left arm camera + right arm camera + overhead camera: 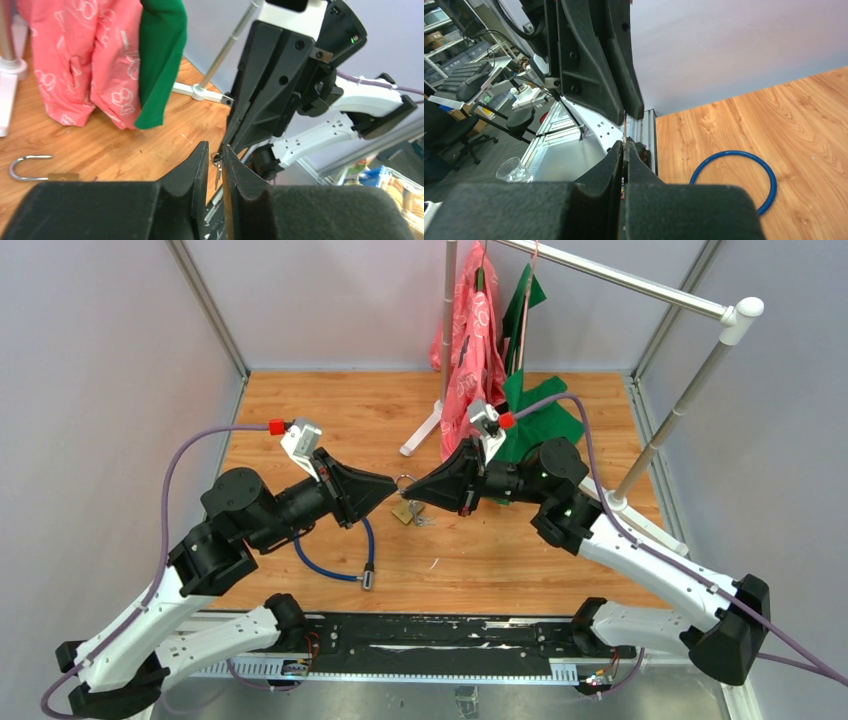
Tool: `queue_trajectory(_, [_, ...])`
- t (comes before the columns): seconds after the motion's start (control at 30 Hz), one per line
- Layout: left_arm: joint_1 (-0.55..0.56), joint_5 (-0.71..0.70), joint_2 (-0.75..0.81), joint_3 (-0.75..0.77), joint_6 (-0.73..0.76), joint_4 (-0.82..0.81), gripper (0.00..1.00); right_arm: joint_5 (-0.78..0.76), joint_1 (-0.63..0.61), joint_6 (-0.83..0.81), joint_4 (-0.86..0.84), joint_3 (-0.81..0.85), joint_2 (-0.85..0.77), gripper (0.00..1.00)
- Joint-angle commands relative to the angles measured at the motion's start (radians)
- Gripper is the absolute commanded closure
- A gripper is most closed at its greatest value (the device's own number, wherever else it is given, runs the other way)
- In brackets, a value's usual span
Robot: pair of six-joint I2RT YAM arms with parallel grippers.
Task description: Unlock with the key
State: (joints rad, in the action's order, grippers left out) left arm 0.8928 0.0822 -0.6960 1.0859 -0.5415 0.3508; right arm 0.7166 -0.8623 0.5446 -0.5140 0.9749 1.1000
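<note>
A brass padlock (404,511) with a steel shackle lies flat on the wooden table, right under both gripper tips; it also shows in the left wrist view (61,176). My right gripper (413,495) (624,144) is shut on the key (624,122) ring, a thin metal edge sticking out of its tips. The keys (218,170) on the ring dangle below it. My left gripper (389,487) (215,146) faces it tip to tip, its jaws a narrow gap apart with nothing seen clamped between them.
A blue cable loop (335,566) (734,180) lies on the table near the left arm. A clothes rack (640,285) with a pink garment (475,350) (85,60) and a green one (535,420) stands at the back right. Grey walls enclose the table.
</note>
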Motion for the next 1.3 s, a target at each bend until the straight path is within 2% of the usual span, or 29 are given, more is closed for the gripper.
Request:
queue_trajectory(0.0, [-0.008, -0.079, 0.011, 0.007, 0.04, 0.013, 0.76, -0.021, -0.004, -0.04, 0.055, -0.035, -0.043, 1.0])
queue_trajectory(0.23, [-0.007, -0.127, 0.007, 0.015, 0.058, 0.047, 0.54, -0.052, -0.004, -0.051, 0.087, -0.054, -0.063, 1.0])
queue_trajectory(0.47, [-0.008, -0.197, 0.003, 0.039, 0.08, 0.146, 0.43, -0.107, -0.004, -0.054, 0.142, -0.086, -0.087, 1.0])
queue_trajectory(0.67, [-0.007, -0.369, -0.044, 0.057, 0.085, 0.41, 0.41, -0.21, -0.003, -0.088, 0.274, -0.135, -0.15, 1.0])
queue_trajectory(0.77, [-0.008, -0.399, -0.089, 0.023, 0.067, 0.504, 0.41, -0.253, -0.004, -0.106, 0.334, -0.156, -0.192, 1.0])
queue_trajectory(1.07, [-0.007, -0.456, -0.135, -0.16, -0.059, 0.558, 0.39, -0.361, -0.003, -0.119, 0.488, -0.238, -0.295, 1.0])
queue_trajectory(1.27, [-0.006, -0.506, -0.234, -0.232, -0.182, 0.592, 0.39, -0.411, -0.003, -0.111, 0.539, -0.285, -0.346, 1.0])
